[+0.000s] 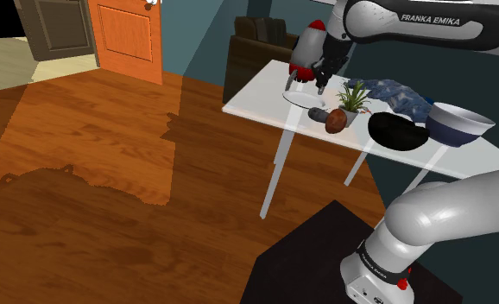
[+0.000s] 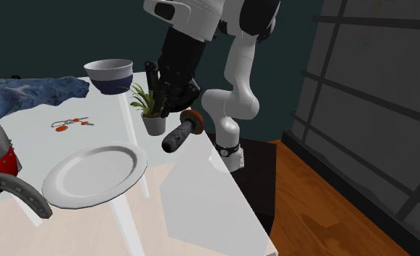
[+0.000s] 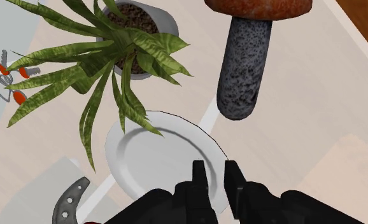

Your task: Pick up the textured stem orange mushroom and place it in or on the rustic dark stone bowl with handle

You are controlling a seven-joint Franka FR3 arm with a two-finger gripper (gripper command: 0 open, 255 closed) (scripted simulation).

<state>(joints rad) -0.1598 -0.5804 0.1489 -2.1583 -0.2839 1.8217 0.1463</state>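
- Shoulder view: gripper (image 1: 319, 82) hangs over plate (image 1: 301, 100). Mushroom (image 1: 331, 118) lies on table (image 1: 256, 97) near it, touching nothing of it, next to plant (image 1: 353, 97). Dark bowl (image 1: 396, 131) is farther to this view's right.
- Second exterior view: mushroom (image 2: 182, 133) on its side, below gripper (image 2: 165, 98), apart.
- Wrist view: fingers (image 3: 200, 181) narrowly parted, nothing between. Mushroom (image 3: 243, 70) ahead, past the plate (image 3: 144, 159).

The white table (image 1: 256, 99) is carrying a plate (image 2: 96, 173), a potted plant (image 2: 152, 109), a mushroom (image 2: 183, 131) lying beside it, keys (image 2: 70, 124), a blue cloth (image 2: 27, 93), a dark bowl (image 1: 397, 131) and a blue-and-white bowl (image 1: 457, 123).
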